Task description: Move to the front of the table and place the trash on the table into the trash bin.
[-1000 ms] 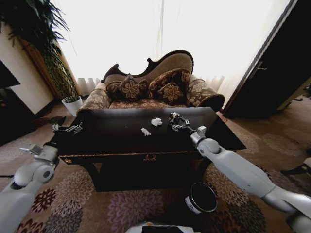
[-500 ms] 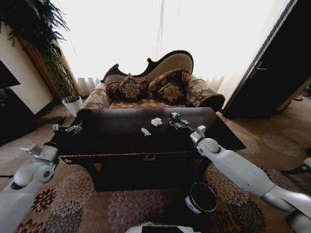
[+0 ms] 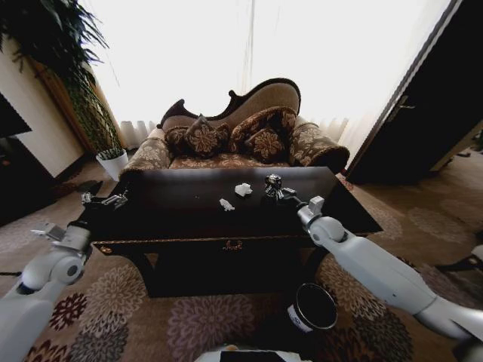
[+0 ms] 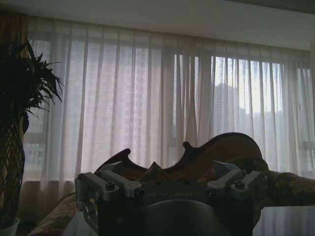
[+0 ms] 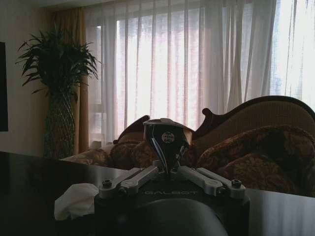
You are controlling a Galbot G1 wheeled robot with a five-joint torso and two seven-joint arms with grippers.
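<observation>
Trash scattered mid-desk: dark shiny can (image 3: 272,183) toward the far right of the desk (image 3: 189,219), two white paper wads (image 3: 242,189) lying just to its left, apart from each other. Right gripper (image 3: 275,190) reaching out over the glossy top, clenched on the can, which is showing pinched and crumpled between the pads in the right wrist view (image 5: 167,139), with a wad (image 5: 75,199) resting on the desk beside it. Left gripper (image 3: 106,200) hovering idle near the desk's left edge, fingers spread and released, nothing between them. Trash bin (image 3: 312,308) sitting on the carpet well below the desk, near the front right leg, mouth open upward. Looking like the pick-up step for the can, with the wads not yet dealt with. Next move calling for a clean lift off the desk, a swing back and down over the front edge, and a release squarely above the bin's opening.
</observation>
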